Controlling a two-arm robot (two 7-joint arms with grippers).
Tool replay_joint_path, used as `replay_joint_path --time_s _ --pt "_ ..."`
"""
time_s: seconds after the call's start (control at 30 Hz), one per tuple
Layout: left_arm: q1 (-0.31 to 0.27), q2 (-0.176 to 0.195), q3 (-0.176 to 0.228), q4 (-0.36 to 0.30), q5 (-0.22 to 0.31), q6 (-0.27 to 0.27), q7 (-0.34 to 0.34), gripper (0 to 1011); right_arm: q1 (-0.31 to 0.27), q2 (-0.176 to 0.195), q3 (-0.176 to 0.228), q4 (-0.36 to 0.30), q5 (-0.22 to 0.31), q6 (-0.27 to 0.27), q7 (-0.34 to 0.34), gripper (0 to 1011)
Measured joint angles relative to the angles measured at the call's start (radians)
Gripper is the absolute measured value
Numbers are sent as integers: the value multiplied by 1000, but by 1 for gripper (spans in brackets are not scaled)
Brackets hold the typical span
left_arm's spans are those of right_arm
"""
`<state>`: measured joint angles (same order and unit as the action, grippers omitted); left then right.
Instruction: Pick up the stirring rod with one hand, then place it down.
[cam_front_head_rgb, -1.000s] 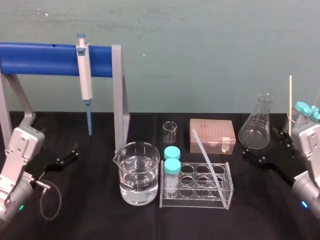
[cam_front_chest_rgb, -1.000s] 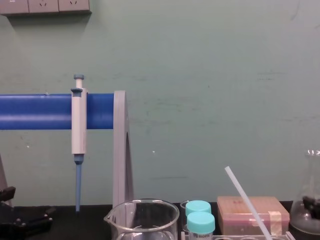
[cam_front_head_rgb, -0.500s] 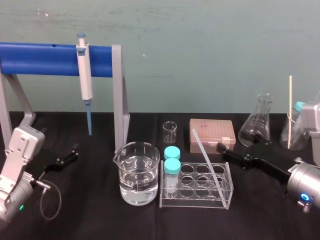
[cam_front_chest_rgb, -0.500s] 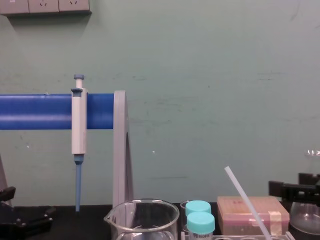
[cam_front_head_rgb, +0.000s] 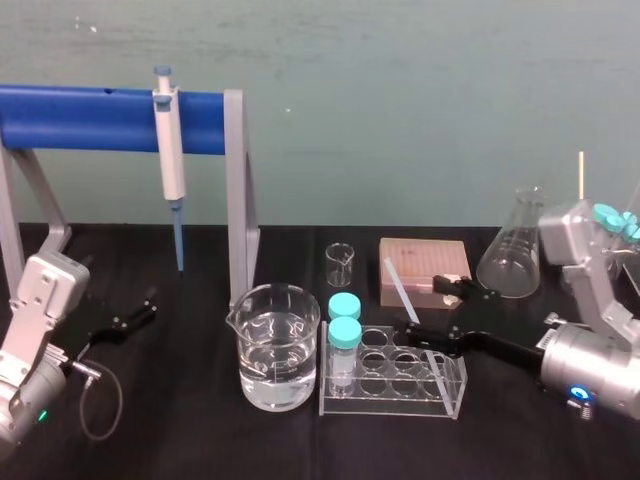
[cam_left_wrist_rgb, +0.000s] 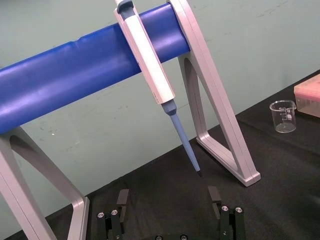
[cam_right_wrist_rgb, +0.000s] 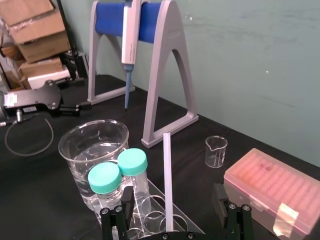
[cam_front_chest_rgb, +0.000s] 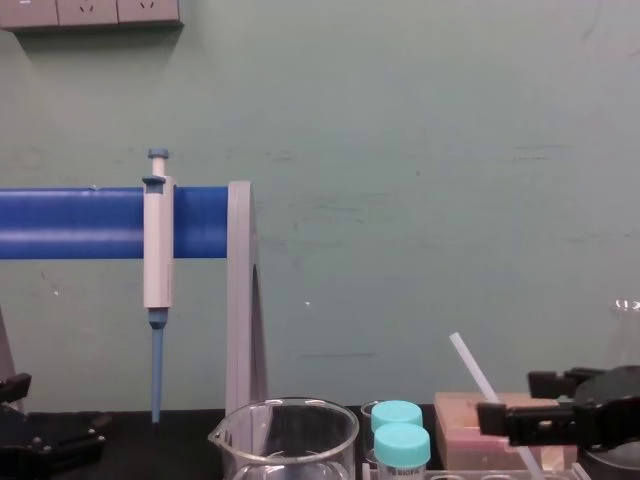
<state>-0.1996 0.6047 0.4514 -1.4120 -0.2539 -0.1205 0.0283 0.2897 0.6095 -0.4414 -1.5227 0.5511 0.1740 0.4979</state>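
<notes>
Nearest the robot, the right hand (cam_front_head_rgb: 425, 308) reaches in from the right over the clear tube rack (cam_front_head_rgb: 390, 402). Its fingers are spread wide and hold nothing. In the right wrist view the stirring rod (cam_front_head_rgb: 398, 285) runs up between the two fingers, touching neither. The rod stands slanted. Its foot is down in the right side of the rack, and its top leans back and to the left in front of the pink tip box (cam_front_head_rgb: 425, 258).

The step in hand is the grasp, and the hand looks well lined up for it. A good grip closes evenly, so both fingers meet the rod together and neither pushes it sideways. The rod is thin and smooth, so it may slip or swing in a loose or off-centre hold.

The lift is best drawn along the rod's own slant — a straight pull upward could jam the foot in its well and drag the light rack along. The two cyan-capped vials (cam_front_head_rgb: 344, 322) and the water beaker (cam_front_head_rgb: 279, 345) stand just to the left, so any swing should go the other way. Bare black counter (cam_front_head_rgb: 200, 440) would suit for laying the rod flat.

The left hand (cam_front_head_rgb: 152, 306) rests parked on the counter at the left, fingers apart. Farther back, the pipette (cam_front_head_rgb: 170, 160) hangs on its blue stand.
</notes>
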Motion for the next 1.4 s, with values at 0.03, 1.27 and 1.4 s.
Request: replay_joint_path --time_s 0.03,1.27,1.4 --pt "0 0 0 0 0 0 0 1000 6 -5 -5 6 -6 2 2 1004" --pt "0 0 0 0 0 0 0 1000 49 -36 -34 49 -50 8 3 483" --pt "0 0 0 0 0 0 0 1000 49 -36 -34 49 -50 7 3 335"
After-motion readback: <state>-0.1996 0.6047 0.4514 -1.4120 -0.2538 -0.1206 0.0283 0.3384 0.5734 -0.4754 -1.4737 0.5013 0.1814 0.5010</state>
